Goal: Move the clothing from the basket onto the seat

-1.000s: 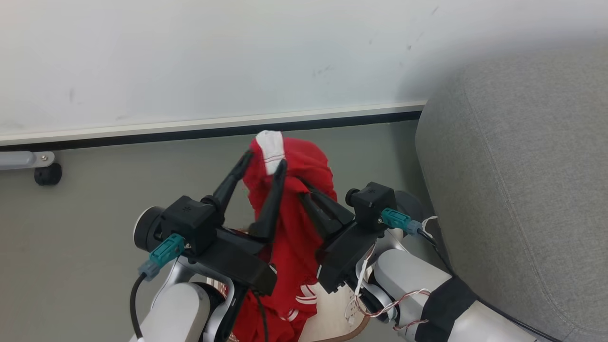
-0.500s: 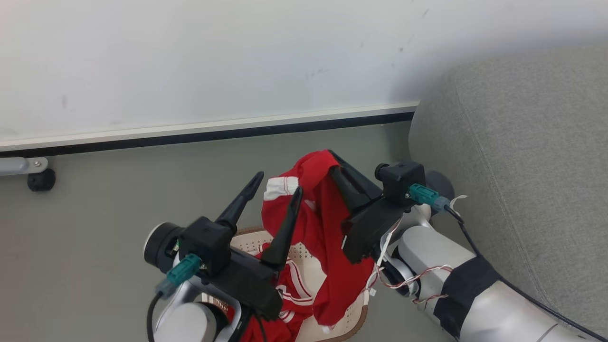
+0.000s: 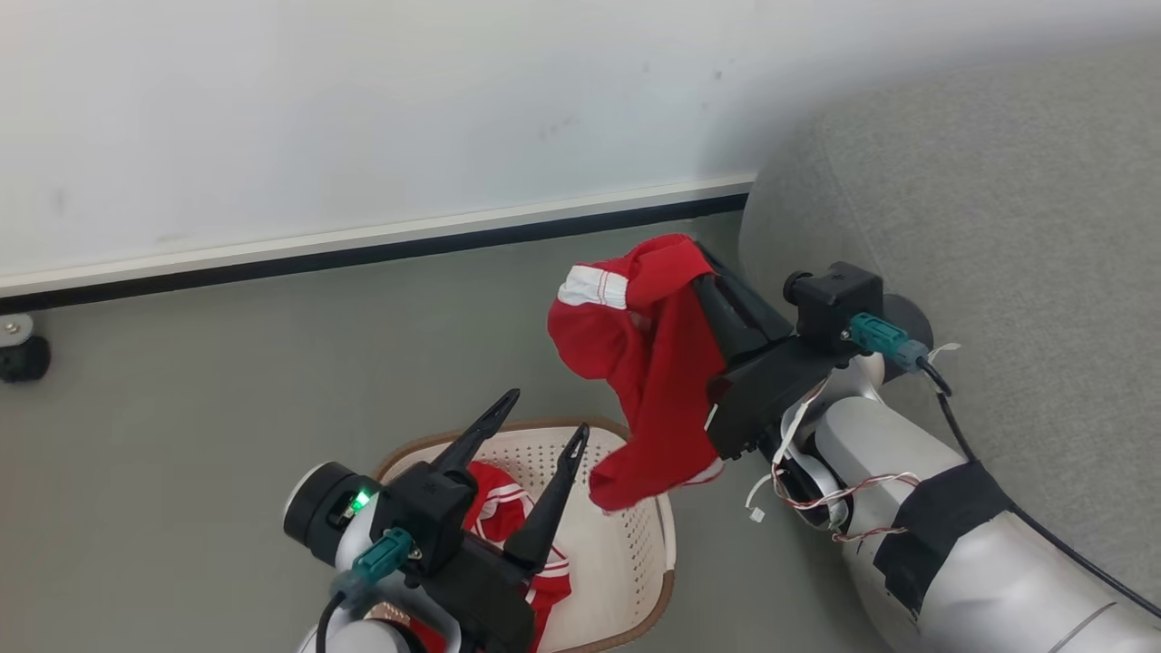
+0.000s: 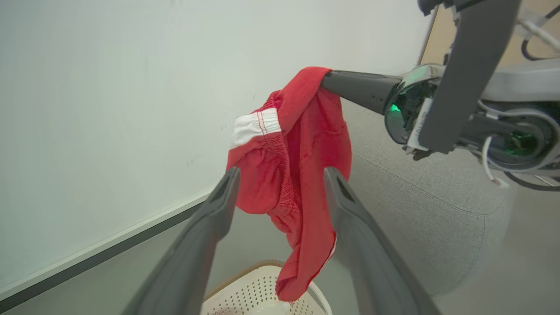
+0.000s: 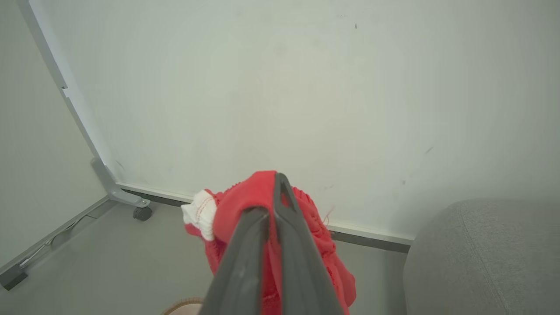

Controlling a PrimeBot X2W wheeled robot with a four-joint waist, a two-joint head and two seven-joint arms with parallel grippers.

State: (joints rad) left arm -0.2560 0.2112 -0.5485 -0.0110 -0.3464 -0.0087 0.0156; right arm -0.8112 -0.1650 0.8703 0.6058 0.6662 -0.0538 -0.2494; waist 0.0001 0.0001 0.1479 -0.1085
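Observation:
A red piece of clothing with a white band hangs in the air from my right gripper, which is shut on its upper fold, just left of the grey seat. The right wrist view shows the shut fingers pinching the red cloth. My left gripper stands open and holds nothing, low over the cream basket. A second red garment lies inside the basket. In the left wrist view the hanging garment dangles beyond my open left fingers, apart from them, over the basket.
A white wall with a dark baseboard runs behind the grey floor. A black caster wheel sits at the far left by the wall. The seat's rounded corner is close to my right arm.
My left gripper opened, let go of the red garment and dropped toward the basket. My right gripper carried the garment right, toward the seat. The head camera also shifted.

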